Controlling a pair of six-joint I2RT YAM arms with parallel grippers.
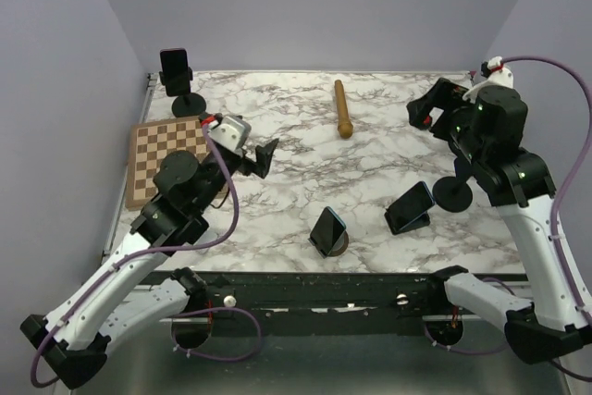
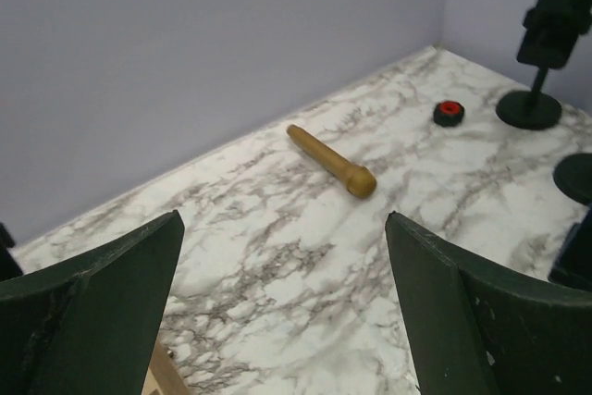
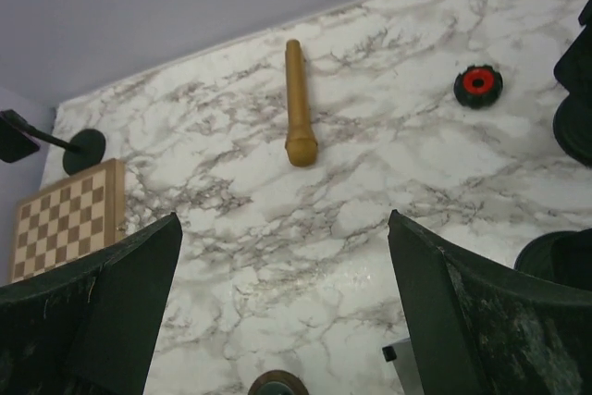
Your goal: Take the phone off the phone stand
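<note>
While the left pincer [image 2: 282, 219] and right pincer [image 3: 282, 219] hang wide open with nothing in them, one phone [image 1: 174, 64] sits in a stand [image 1: 190, 104] at the far left. A second phone [image 1: 328, 228] and a third phone [image 1: 410, 205] lean at the near side.

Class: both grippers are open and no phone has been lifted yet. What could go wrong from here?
1. The phone is held high on a slim phone stand in the far left corner; pulling could tip the stand.
2. The chessboard lies just in front of that stand, under the left arm; a low reach by the left gripper might shove it.
</note>
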